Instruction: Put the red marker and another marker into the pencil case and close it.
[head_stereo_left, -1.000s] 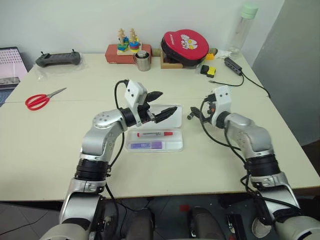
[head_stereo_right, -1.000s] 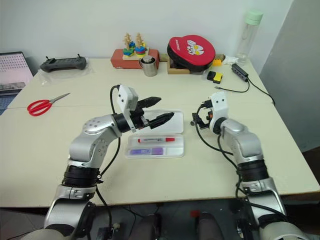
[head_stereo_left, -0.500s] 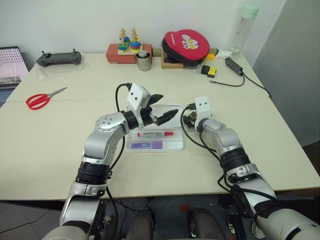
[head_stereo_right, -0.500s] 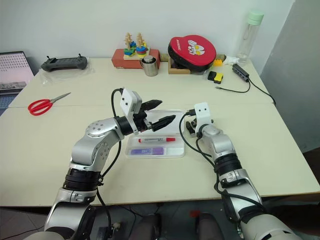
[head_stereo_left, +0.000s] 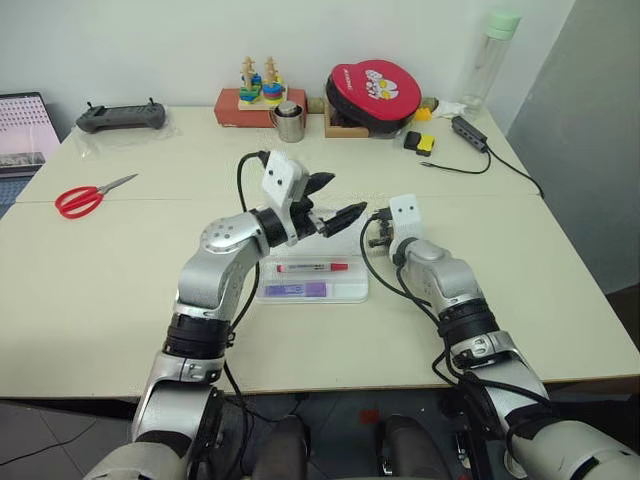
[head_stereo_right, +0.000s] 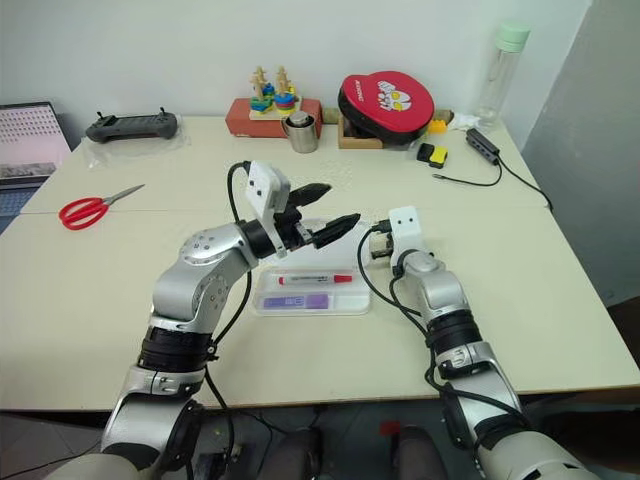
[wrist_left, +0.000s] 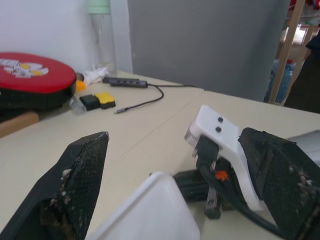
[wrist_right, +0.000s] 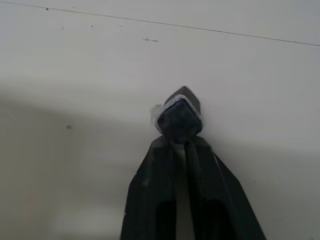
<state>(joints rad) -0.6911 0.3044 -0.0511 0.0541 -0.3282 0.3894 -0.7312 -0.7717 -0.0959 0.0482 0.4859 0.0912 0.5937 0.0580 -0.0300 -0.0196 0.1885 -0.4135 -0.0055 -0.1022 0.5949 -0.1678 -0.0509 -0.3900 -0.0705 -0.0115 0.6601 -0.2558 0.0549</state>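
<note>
The pencil case (head_stereo_left: 358, 292) lies open mid-table. Its near half holds the red marker (head_stereo_left: 312, 267) and, in front of it, the purple marker (head_stereo_left: 295, 289). The white far half (wrist_left: 155, 210) stands tilted up beyond it. My left gripper (head_stereo_left: 343, 195) hovers open above that far half, its fingers spread wide with nothing between them. Just right of the case, my right gripper (head_stereo_left: 375, 235) is low at the table. In the right wrist view its fingers (wrist_right: 165, 165) are shut on a small dark grey cylinder (wrist_right: 179, 120) pinched at their tips.
Red scissors (head_stereo_left: 85, 198) lie at the left. Along the back edge stand a controller (head_stereo_left: 120, 117), a wooden toy (head_stereo_left: 255, 95), a steel cup (head_stereo_left: 289, 121), a red round case (head_stereo_left: 372, 90), a bottle (head_stereo_left: 492, 55) and a cabled hub (head_stereo_left: 467, 130).
My right gripper has come down and left to the case's right end and shut. My left gripper has risen a little and stayed open.
</note>
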